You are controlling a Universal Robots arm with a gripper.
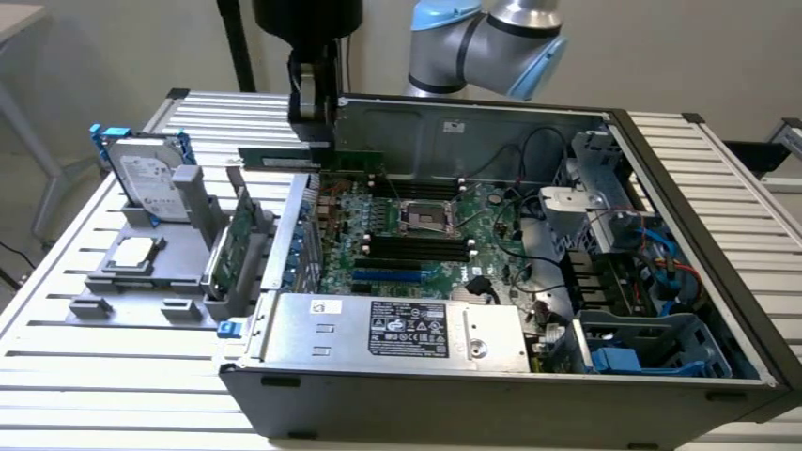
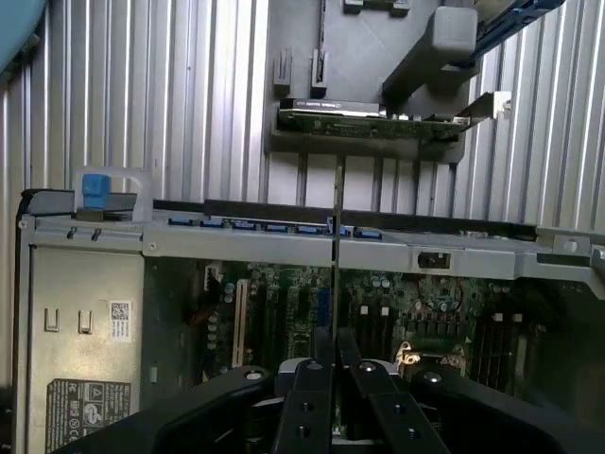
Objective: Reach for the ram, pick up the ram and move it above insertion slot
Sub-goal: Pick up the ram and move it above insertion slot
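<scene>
Green and thin, the long narrow ram circuit-board stick (image 1: 314, 158) is clamped edge-on between the black gripper's (image 2: 333, 374) fingers (image 2: 307, 397), held level in the air above the open grey metal computer case's (image 1: 501, 376) green motherboard (image 1: 414, 235), near the case's rear wall.

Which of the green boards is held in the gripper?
The ram, the thin green stick held above the case edge by the gripper; the larger expansion card stands in the grey holder.

A slatted metal table (image 1: 100, 371) carries the open computer case (image 1: 501, 390) and a grey holder stand (image 1: 157, 272) beside it.
</scene>
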